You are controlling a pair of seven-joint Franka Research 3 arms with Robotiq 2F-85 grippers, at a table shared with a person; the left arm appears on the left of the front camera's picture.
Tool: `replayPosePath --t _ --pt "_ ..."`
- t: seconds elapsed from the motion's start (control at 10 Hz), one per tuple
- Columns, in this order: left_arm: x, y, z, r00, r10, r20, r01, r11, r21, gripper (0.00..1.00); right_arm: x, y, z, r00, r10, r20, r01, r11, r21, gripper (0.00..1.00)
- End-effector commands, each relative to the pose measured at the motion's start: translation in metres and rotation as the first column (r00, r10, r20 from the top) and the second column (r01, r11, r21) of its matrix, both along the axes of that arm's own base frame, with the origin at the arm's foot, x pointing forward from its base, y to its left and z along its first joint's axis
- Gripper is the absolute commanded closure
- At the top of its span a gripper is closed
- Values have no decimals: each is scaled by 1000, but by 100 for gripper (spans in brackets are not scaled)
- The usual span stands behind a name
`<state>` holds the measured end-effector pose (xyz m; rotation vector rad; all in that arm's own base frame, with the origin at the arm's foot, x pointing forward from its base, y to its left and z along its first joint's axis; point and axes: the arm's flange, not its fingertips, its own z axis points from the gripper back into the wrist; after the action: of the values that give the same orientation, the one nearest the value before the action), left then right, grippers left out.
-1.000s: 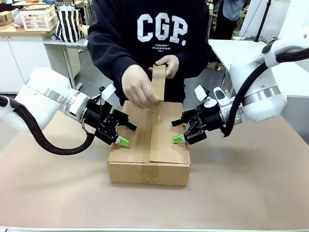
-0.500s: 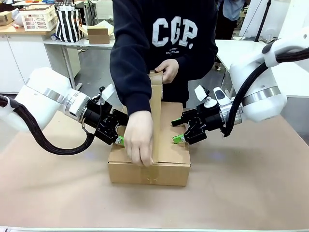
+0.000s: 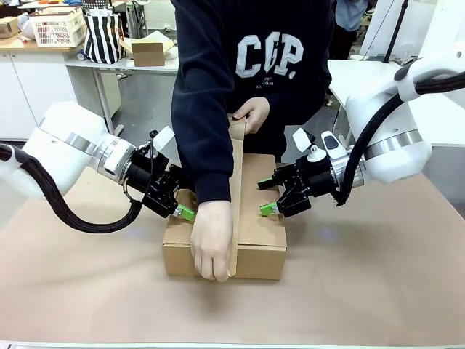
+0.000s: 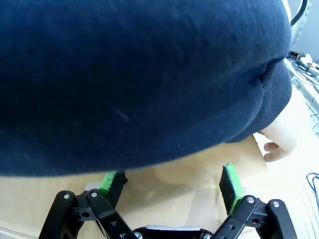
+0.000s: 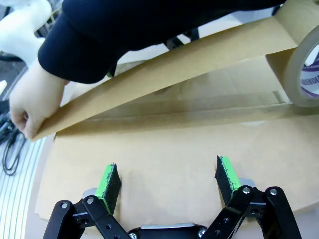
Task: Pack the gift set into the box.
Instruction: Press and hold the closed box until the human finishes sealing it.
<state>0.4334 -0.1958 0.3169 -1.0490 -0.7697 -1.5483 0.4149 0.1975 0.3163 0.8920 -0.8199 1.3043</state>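
Observation:
The box (image 3: pixel 260 240) lies on the table with its flaps closed, and the gift set is hidden. A person pulls a strip of brown tape (image 3: pixel 236 193) along the middle seam. One hand (image 3: pixel 212 249) presses the strip's end over the front face, while the other holds the tape roll (image 3: pixel 241 122) at the far side. My left gripper (image 3: pixel 187 202) is open at the box's left edge, over its top (image 4: pixel 164 199), with the dark sleeve (image 4: pixel 139 74) just beyond its fingers. My right gripper (image 3: pixel 265 197) is open over the right flap (image 5: pixel 164 149), with the strip (image 5: pixel 174 74) and roll (image 5: pixel 304 74) ahead of it.
The box sits mid-table on a brown surface (image 3: pixel 363 291), with free room to its front and sides. The person stands close at the far edge. Behind are a small brown carton (image 3: pixel 149 52), a white basket (image 3: pixel 57 27) and a striped bag (image 3: pixel 104 36).
The person's hand has drawn the tape from the far part of the top, down the seam and over the front edge. Both grippers have stayed in place.

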Motion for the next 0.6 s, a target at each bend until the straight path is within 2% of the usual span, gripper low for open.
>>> replayPosePath --t 0.0,0.5 --pt "-1 1 -2 1000 1 1 -1 1000 5 0 -1 -1 -2 1000 6 -8 -6 1000 -5 0" --pt "-1 1 -2 1000 1 1 -1 1000 5 0 -1 -1 -2 1000 6 -8 -6 1000 -5 0"
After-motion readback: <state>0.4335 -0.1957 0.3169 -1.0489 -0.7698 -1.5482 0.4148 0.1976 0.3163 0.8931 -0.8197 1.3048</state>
